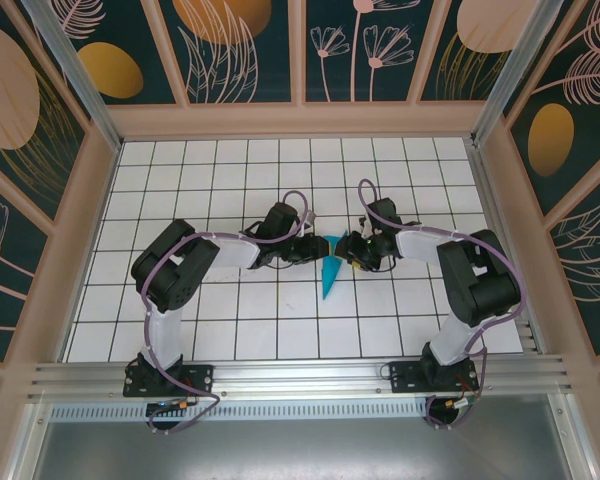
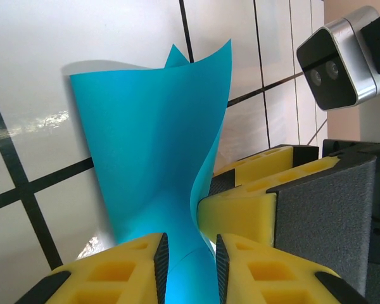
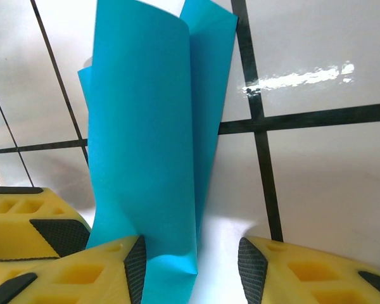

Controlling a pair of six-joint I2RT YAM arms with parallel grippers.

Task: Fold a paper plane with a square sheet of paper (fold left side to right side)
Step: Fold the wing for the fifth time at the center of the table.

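The square sheet of paper (image 1: 329, 277) is teal and folded into a narrow wedge, its tip pointing toward the near edge. It rests between the two grippers on the middle of the table. My left gripper (image 1: 318, 247) is part open around its wide end. In the left wrist view the curled paper (image 2: 152, 145) fills the gap between the left gripper (image 2: 191, 266) pads. My right gripper (image 1: 345, 250) stands open. In the right wrist view the paper (image 3: 145, 139) rests against one pad of the right gripper (image 3: 193, 261), with bare table between it and the other. A right finger (image 2: 237, 218) presses the paper's edge.
The white gridded table (image 1: 230, 300) is ringed by wooden walls with patterned panels. The right wrist camera (image 2: 342, 63) hangs close to the left gripper. The left gripper's yellow finger (image 3: 25, 215) sits just beside the right gripper.
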